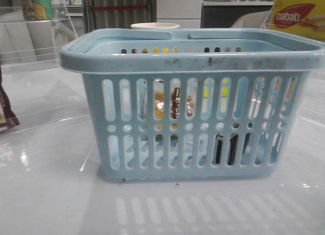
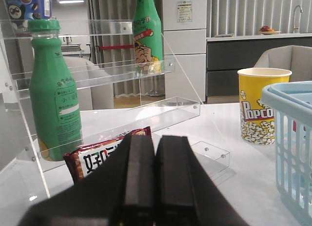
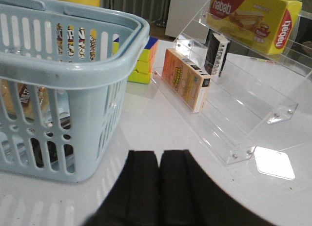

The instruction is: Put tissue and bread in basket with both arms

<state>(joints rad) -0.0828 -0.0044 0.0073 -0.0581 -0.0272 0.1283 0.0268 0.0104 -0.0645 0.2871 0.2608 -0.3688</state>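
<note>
The light-blue basket [image 1: 193, 103] stands in the middle of the table, close to the front camera. Through its slots I see the bread [image 1: 175, 104] in a clear wrapper with a dark label band, and the near-black tissue pack [image 1: 226, 148] on the basket floor at the right. Both also show through the slots in the right wrist view: the bread [image 3: 19, 101] and the tissue [image 3: 41, 153]. My left gripper [image 2: 155, 143] is shut and empty, left of the basket [image 2: 292, 138]. My right gripper [image 3: 159, 160] is shut and empty, right of the basket [image 3: 63, 79]. Neither arm shows in the front view.
A clear acrylic shelf at the left holds green bottles [image 2: 53, 89] with a maroon snack packet [image 2: 97, 155] below. A yellow popcorn cup [image 2: 262, 106] stands behind the basket. A clear shelf at the right holds a yellow nabati box [image 3: 253, 16], an orange box [image 3: 187, 79] and a dark box [image 3: 141, 65].
</note>
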